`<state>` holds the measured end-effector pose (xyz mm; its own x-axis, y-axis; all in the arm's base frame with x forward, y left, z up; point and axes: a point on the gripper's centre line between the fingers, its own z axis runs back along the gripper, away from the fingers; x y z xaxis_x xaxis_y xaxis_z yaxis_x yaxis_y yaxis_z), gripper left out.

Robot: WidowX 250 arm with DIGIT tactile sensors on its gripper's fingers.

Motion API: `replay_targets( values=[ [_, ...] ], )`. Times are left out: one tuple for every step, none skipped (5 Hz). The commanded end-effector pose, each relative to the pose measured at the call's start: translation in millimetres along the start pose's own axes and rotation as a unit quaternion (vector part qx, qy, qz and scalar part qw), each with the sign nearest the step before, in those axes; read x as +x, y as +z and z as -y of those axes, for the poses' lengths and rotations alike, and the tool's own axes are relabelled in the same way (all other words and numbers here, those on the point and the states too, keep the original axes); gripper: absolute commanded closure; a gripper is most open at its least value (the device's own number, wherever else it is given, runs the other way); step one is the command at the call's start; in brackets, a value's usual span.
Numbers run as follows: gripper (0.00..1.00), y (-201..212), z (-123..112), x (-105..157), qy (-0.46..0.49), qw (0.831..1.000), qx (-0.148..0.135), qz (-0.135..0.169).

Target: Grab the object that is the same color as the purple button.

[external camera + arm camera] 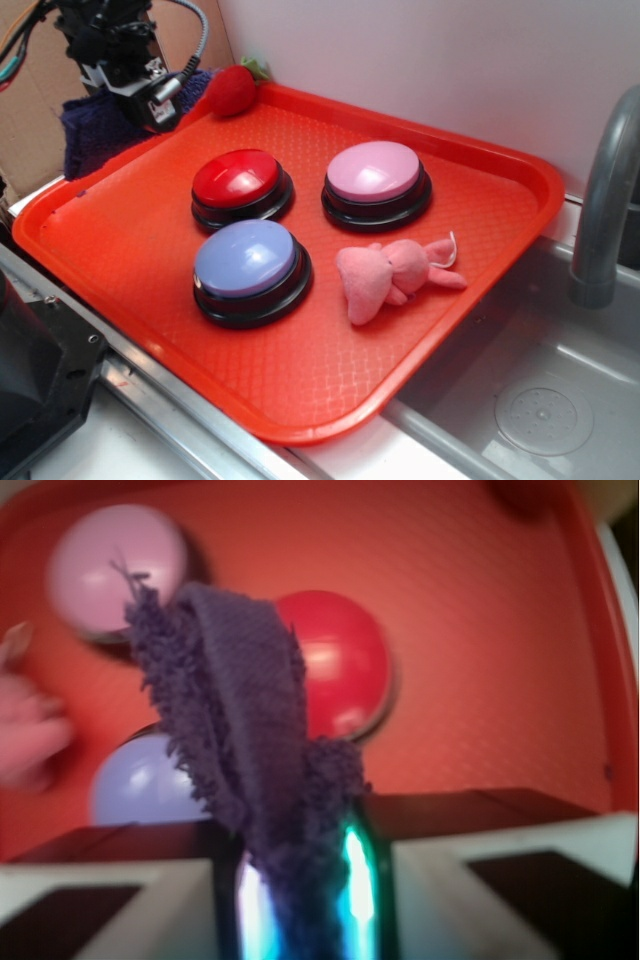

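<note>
While pinched in end effector [300, 900], cloth scrap [240, 730] hangs w/ fringe out.

The dark purple cloth scrap [235, 740] looks like fuzzy, frayed terry, the purple button [246, 257] and red button [236, 177] have glossy smooth plastic domes, the orange tray [120, 240] is textured plastic, and the pink plush toy [385, 275] is soft, matt fabric.
</note>
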<state>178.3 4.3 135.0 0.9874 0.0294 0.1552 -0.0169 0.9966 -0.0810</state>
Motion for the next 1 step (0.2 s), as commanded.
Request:
replay_targets(
  values=[
    [1.0, 3.8, -15.1, -11.7, 0.028, 0.999, -0.013, 0.012]
  ],
)
